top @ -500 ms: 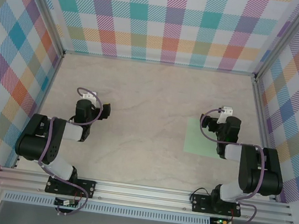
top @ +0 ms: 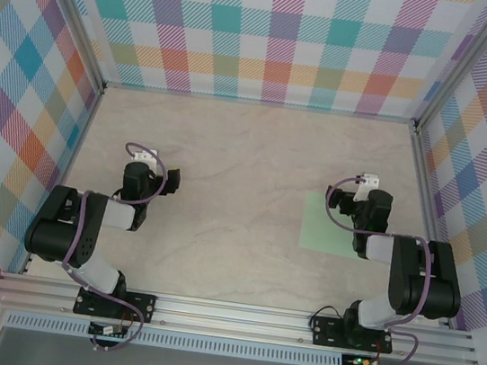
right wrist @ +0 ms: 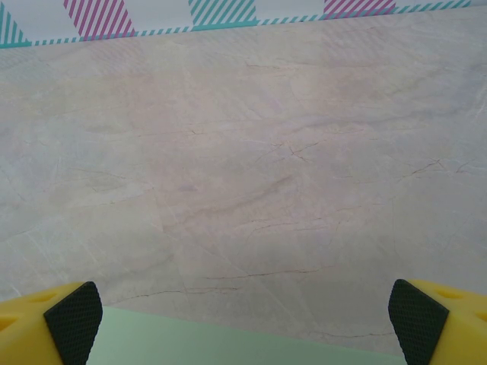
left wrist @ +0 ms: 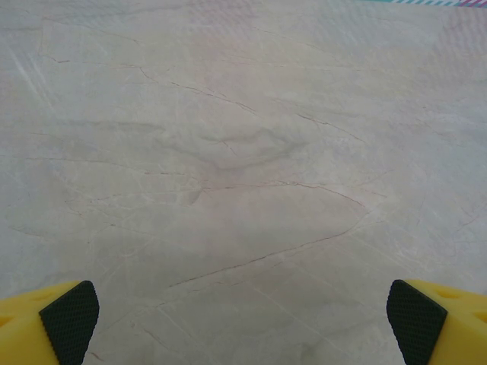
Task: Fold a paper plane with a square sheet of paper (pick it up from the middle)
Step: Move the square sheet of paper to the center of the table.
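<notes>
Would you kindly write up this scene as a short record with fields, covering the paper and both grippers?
surface: pale marbled table, plaid walls around
paper: square sheet of paper, flat on the table's right side, partly under the right arm
left gripper: open, over bare table, holding nothing
right gripper: open, over the sheet's far edge, holding nothing
progress: no fold visible yet

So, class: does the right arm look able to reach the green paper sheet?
Probably yes: the right gripper hangs open over the far edge of the square sheet of paper, nothing between them.
</notes>
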### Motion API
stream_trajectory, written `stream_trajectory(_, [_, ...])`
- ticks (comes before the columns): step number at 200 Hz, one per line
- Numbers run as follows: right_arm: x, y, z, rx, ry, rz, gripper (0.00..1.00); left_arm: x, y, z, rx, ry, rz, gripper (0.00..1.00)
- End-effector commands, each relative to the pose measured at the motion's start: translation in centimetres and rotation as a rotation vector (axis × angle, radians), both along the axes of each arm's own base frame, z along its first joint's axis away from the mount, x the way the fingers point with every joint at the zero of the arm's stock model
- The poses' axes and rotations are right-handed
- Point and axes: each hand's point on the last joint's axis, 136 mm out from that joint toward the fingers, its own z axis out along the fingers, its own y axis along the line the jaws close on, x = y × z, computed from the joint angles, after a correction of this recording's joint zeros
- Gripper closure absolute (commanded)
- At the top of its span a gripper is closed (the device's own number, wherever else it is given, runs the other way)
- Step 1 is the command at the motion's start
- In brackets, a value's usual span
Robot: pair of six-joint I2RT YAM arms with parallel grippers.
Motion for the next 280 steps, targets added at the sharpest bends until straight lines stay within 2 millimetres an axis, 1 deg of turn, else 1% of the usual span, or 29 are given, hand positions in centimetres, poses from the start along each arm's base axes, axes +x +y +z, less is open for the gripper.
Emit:
stream_trajectory(1, [0.5, 0.1, 0.6, 0.0, -0.017, 0.017, 0.0, 0.7, 0.3, 0.9, 0.003, -0.029, -0.004, 0.0])
stream_trajectory(75, [0.5, 0.1, 0.5, -0.001, -0.016, 0.016, 0.0, 0.6, 0.4, 0.9, 0.003, -0.033, 0.001, 0.0])
stream_trajectory(95, [0.5, 0.2, 0.5, -0.002, -0.019, 0.022, 0.0, 0.6, 0.9, 1.6, 0.003, -0.037, 0.037, 0.0])
stream_trajectory(109, [0.7, 0.6, 1.5, -0.002, -0.015, 0.047, 0.0, 0.3, 1.2, 2.8, 0.004, -0.044, 0.054, 0.0])
stream_trajectory(114, [0.8, 0.5, 2.2, -0.001, -0.006, 0.04, 0.0, 0.1, 1.5, 3.2, 0.003, -0.042, 0.072, 0.0])
stream_trajectory(119, [0.6, 0.3, 2.2, 0.004, 0.04, 0.026, 0.0, 0.0, 1.8, 3.6, 0.001, -0.039, 0.092, 0.0])
stream_trajectory(129, [0.4, -0.1, 3.6, 0.011, 0.066, -0.007, 0.0, -0.5, 2.2, 4.4, -0.01, -0.03, 0.124, 0.0])
stream_trajectory(147, [0.0, -1.6, 6.1, 0.058, 0.104, -0.123, 0.0, -1.3, 3.0, 5.8, -0.057, -0.013, 0.195, 0.0])
stream_trajectory(161, [-1.2, -2.3, 6.6, 0.124, 0.215, -0.217, 0.0, -2.0, 3.5, 6.8, -0.113, 0.02, 0.257, 0.0])
stream_trajectory(164, [-1.3, -2.4, 6.9, 0.14, 0.231, -0.235, 0.0, -2.1, 3.5, 6.9, -0.127, 0.032, 0.268, 0.0])
stream_trajectory(173, [-2.0, -2.7, 7.2, 0.186, 0.288, -0.288, 0.0, -2.4, 3.2, 7.4, -0.163, 0.076, 0.269, 0.0])
stream_trajectory(183, [-2.7, -2.4, 6.9, 0.227, 0.35, -0.31, 0.0, -2.7, 2.4, 7.7, -0.212, 0.127, 0.252, 0.0])
stream_trajectory(203, [-3.7, -0.8, 6.5, 0.31, 0.446, -0.267, 0.0, -3.2, 1.0, 8.5, -0.319, 0.211, 0.238, 0.0])
stream_trajectory(214, [-4.0, 0.0, 6.2, 0.356, 0.495, -0.252, 0.0, -3.5, 0.3, 8.8, -0.348, 0.265, 0.221, 0.0])
stream_trajectory(227, [-4.1, 1.5, 6.0, 0.439, 0.556, -0.218, 0.0, -4.1, -0.4, 8.8, -0.378, 0.332, 0.209, 0.0])
stream_trajectory(249, [-5.0, 2.5, 4.0, 0.561, 0.698, -0.278, 0.0, -4.4, -1.6, 8.9, -0.43, 0.409, 0.181, 0.0])
stream_trajectory(260, [-5.8, 2.6, 2.7, 0.593, 0.76, -0.323, 0.0, -4.6, -2.1, 8.9, -0.454, 0.443, 0.171, 0.0])
stream_trajectory(280, [-6.9, 3.4, 1.2, 0.625, 0.819, -0.35, 0.0, -4.9, -3.2, 8.8, -0.478, 0.494, 0.125, 0.0])
